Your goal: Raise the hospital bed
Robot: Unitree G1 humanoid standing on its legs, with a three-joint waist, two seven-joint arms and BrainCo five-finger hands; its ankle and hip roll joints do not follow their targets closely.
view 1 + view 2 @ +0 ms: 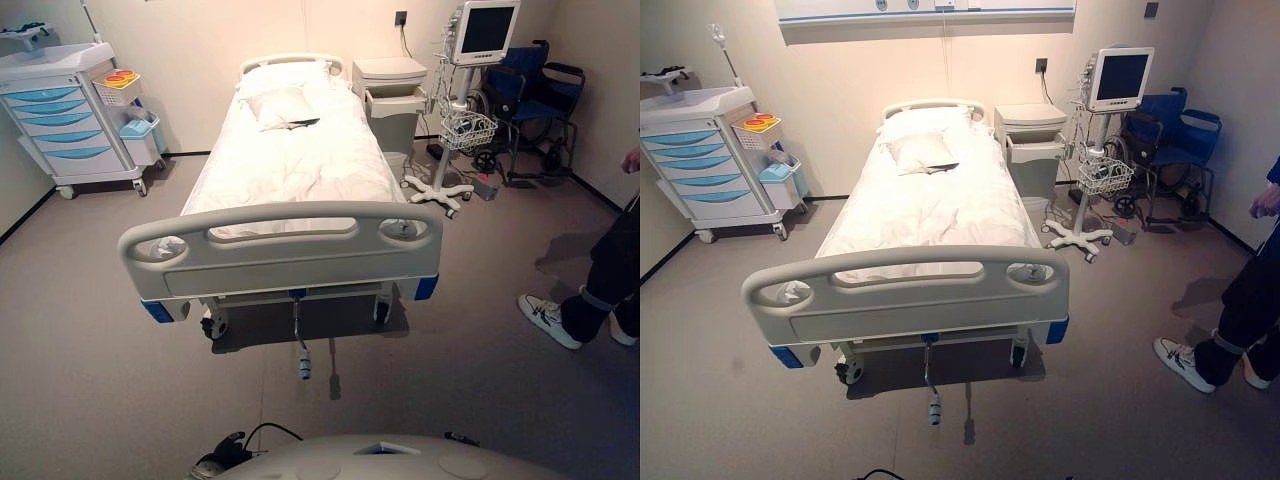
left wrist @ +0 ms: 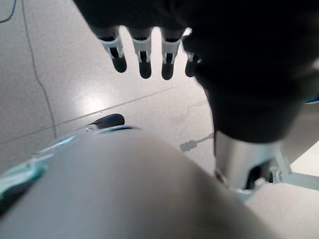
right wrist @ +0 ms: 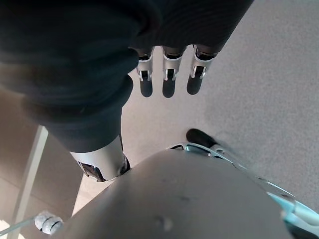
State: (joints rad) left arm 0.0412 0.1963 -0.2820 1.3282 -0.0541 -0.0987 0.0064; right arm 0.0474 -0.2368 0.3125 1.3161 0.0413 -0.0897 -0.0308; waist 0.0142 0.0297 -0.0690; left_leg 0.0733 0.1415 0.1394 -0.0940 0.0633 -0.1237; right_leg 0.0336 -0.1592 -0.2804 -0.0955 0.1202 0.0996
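Hospital bed (image 1: 925,215): I logged it at the centre of the room, head end against the far wall, footboard (image 1: 905,290) nearest me, white sheets rumpled, mattress lying flat.

Crank handle (image 1: 933,395): hung below the middle of the footboard, grip end close to the floor, touched by nothing.

Pillow (image 1: 921,150): lay at the far end of the mattress, a dark flat item just beside it on its right; I could not tell what that was.

Medical cart (image 1: 65,115): stood far left by the wall, blue drawers facing me, small bins on its right side.

Bedside cabinet (image 1: 1032,145): stood just beside the head of the bed, on the right.

Monitor stand (image 1: 1098,150): stood right of the cabinet on a wheeled base, with a screen on top and a wire basket halfway up.

Blue wheelchair (image 1: 1175,150): sat in the far right corner, behind the stand.

Person (image 1: 1240,310): stood at the right edge; dark trousers and white shoes showed.

Left hand (image 2: 144,47): I saw the fingers straight, hanging over bare floor, holding nothing.

Right hand (image 3: 169,72): likewise, fingers straight, nothing held.
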